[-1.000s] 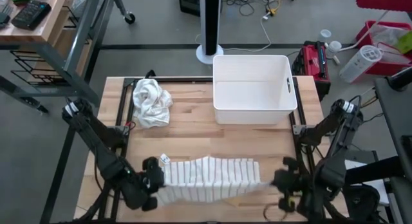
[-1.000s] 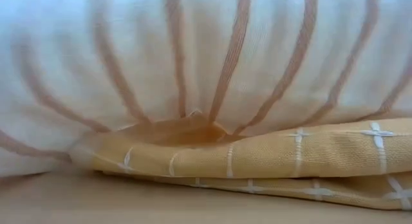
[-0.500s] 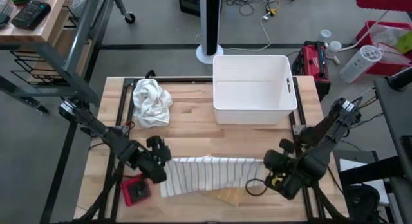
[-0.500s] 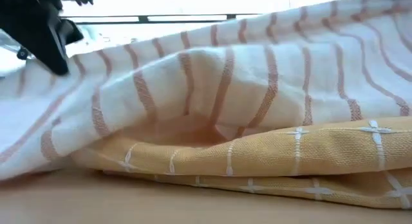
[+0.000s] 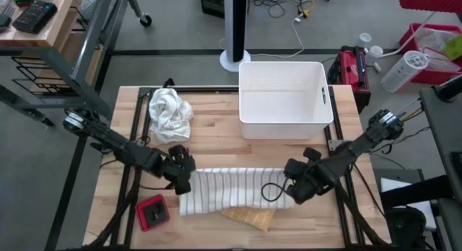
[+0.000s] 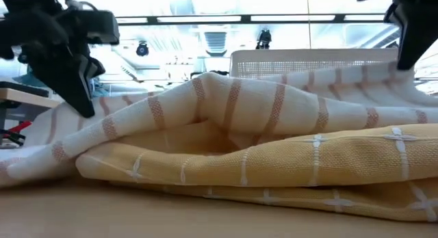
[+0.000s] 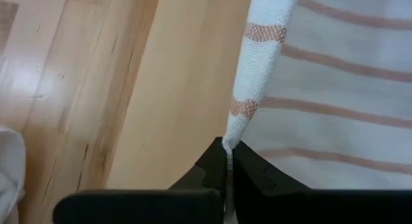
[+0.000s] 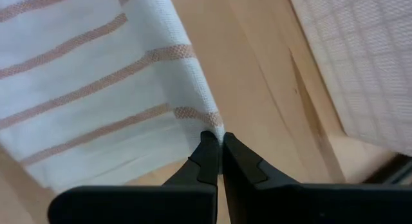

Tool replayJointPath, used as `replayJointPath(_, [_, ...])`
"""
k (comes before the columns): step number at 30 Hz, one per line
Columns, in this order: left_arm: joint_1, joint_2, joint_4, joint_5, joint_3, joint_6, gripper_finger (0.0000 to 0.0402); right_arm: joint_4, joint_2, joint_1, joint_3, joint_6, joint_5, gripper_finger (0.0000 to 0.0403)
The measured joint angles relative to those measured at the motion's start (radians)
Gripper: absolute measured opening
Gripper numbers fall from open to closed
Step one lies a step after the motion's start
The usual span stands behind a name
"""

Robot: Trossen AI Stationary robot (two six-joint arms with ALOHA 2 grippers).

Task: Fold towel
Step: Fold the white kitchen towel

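A white towel with thin brown stripes [image 5: 234,190] lies spread across the near middle of the table. Its near part rests on a folded yellow cloth [image 5: 250,219], as the low view shows for towel [image 6: 233,104] and cloth [image 6: 287,166]. My left gripper [image 5: 186,177] is shut on the towel's left end. My right gripper [image 5: 290,189] is shut on its right end. Both point steeply down. My left gripper pinches the towel's edge at its far left corner [image 7: 233,124] between its two fingers, slanting down from the table's left. The cloth rises slightly there. My right gripper pinches the far right corner [image 8: 207,121] between its two fingers, slanting down from the right. That corner is held well above the wood, and the cloth sags toward the middle.
A white bin [image 5: 285,99] stands at the far middle right. A crumpled white cloth [image 5: 170,114] lies at the far left. A red and black object [image 5: 153,213] sits near the front left, beside the towel.
Both grippers have gone toward the table's far edge and down, staying shut on the towel. The towel, hanging high and taut before, has sunk and now drapes over the yellow cloth. Its held edge has moved farther back, uncovering the yellow cloth's near edge.
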Motion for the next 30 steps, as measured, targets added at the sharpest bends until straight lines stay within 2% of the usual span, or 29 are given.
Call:
replayJointPath(6, [0.025,0.000,0.020,0.002,-0.045,-0.028,0.0018,0.114,0.000,-0.050,-0.093,-0.054,0.005,0.0001])
replayJointPath(9, [0.030,0.000,0.025,0.030,-0.053,-0.060,0.0037,0.125,0.000,-0.066,-0.121,-0.055,0.009,0.0014])
replayJointPath(17, [0.029,0.000,-0.009,0.095,-0.027,-0.088,0.0120,0.105,-0.022,-0.081,-0.146,-0.073,0.015,0.0131])
replayJointPath(21, [0.027,0.000,-0.097,0.147,0.020,-0.103,0.0152,0.034,-0.036,-0.083,-0.119,-0.076,0.070,0.0183])
replayJointPath(26, [-0.002,-0.001,-0.190,0.285,0.089,-0.167,0.0168,-0.094,-0.058,-0.065,-0.088,-0.022,0.105,0.0214])
replayJointPath(30, [-0.093,-0.001,-0.105,0.308,0.118,-0.185,0.0162,-0.044,-0.105,0.025,-0.101,-0.022,0.108,0.0222])
